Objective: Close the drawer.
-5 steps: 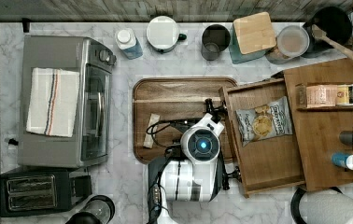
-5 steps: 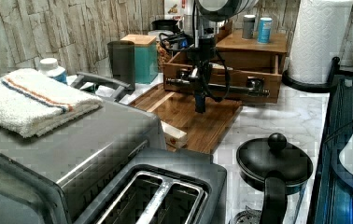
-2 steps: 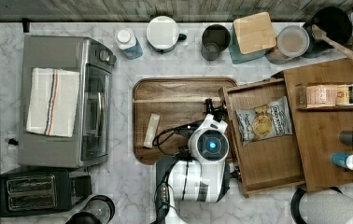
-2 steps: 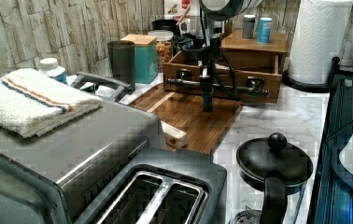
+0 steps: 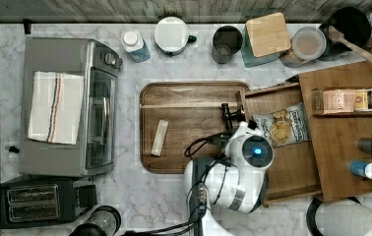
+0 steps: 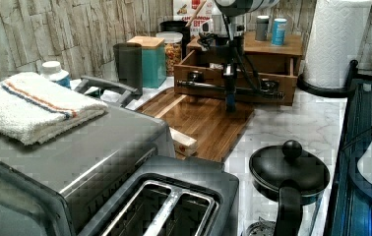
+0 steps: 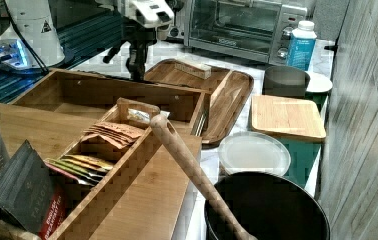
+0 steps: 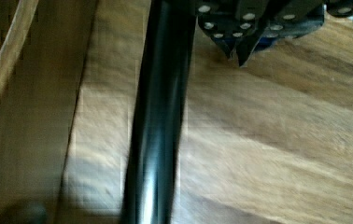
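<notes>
Brown wood is only part of what I see on this counter. The drawer [image 5: 282, 142] sticks out, open, from the wooden cabinet [image 5: 351, 137], and its front hangs over the edge of the dark tray [image 5: 189, 128]. A bag of chips [image 5: 280, 125] lies inside it. The gripper [image 6: 231, 96] hangs down just in front of the drawer's black bar handle [image 6: 208, 86], over the tray. In the wrist view the two fingertips [image 8: 237, 51] look pinched together with nothing between them.

What could go wrong? I think the closed tips could slip off the round bar, or slide under it, when they push. Then the drawer would stay open. If they push near one end, the drawer might turn and jam.

A second ago the arm was farther from the drawer, more over the middle of the tray. It has moved up close to the handle. The drawer itself has moved in a little.
</notes>
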